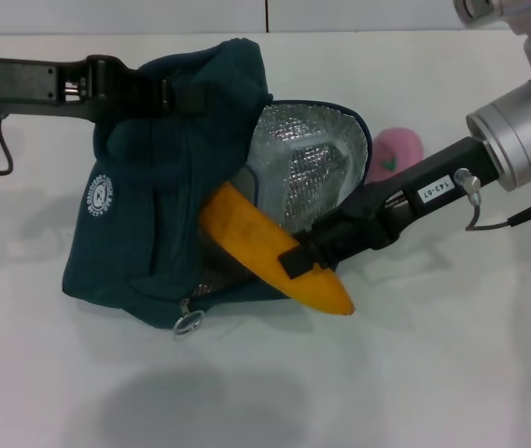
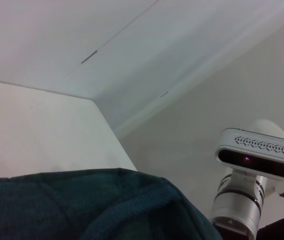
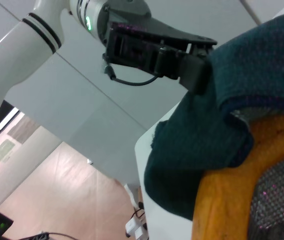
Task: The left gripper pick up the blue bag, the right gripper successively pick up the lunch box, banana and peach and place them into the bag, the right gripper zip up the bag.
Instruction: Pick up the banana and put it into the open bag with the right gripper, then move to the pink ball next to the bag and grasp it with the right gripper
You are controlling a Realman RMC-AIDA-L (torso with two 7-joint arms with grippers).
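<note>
Banana (image 1: 270,250), lowest and nearest in the head view, lies slanted from the centre of the frame down toward lower centre-right; its upper end sits inside the mouth of the bag (image 1: 158,233), its lower tip sticks out over the white table (image 1: 433,373). Right gripper (image 1: 307,254) reaches in from the right edge, its black fingers pressed against the banana's lower half, pinching it. Bag is dark blue-green fabric, occupying the centre-left of the frame, mouth open toward the right with silver lining (image 1: 307,168) exposed. A round white logo patch (image 1: 101,196) shows on its left side and a metal zip ring (image 1: 188,323) hangs at its lower edge, touching the table. Left gripper (image 1: 176,93) comes in from the upper left, clamped on the bag's top edge and holding it up. Peach (image 1: 394,154), pink, sits on the table just behind the right arm, right of the bag's mouth, upper right of centre. Lunch box partly visible inside the bag's mouth. Right wrist view: banana (image 3: 226,200) at lower right, bag cloth (image 3: 221,125) draped over it, left gripper (image 3: 191,70) gripping the cloth near upper centre. Left wrist view: bag fabric (image 2: 97,207) fills the bottom, with the right arm's wrist camera (image 2: 259,155) at right.
</note>
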